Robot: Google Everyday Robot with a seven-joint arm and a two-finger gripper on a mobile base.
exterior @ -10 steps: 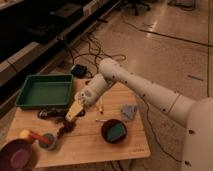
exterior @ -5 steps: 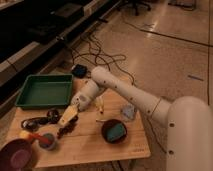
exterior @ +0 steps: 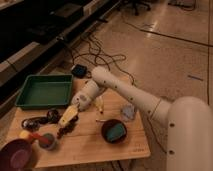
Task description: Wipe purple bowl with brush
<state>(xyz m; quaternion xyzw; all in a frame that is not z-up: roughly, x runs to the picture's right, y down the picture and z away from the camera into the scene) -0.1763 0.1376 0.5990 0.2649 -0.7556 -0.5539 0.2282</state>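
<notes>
At the front left corner of the wooden tabletop (exterior: 85, 146) sits the wide, round, dark purple bowl with a lighter violet inside (exterior: 17, 155), nothing in it and nothing touching it. Just to its right lie a red-handled, yellow-tipped tool (exterior: 34, 137) and a small grey-blue cup (exterior: 48, 141). Behind these is a slim black shape lying flat on the wood near the green plastic tray (exterior: 50, 76). The step in hand looks to be carrying the brush to the purple bowl. It would go best with a grasp across the handle that leaves the bristly end free, and a path high enough to carry it leftward over the cup and tool without knocking them. The pale end effector (exterior: 67, 118) hangs well above the tabletop just right of the black shape, angled down and left. Something dark lies right under its tip, but I cannot tell whether anything is gripped. Farther right, a reddish-brown bowl holding a teal sponge (exterior: 114, 131) sits well clear.
</notes>
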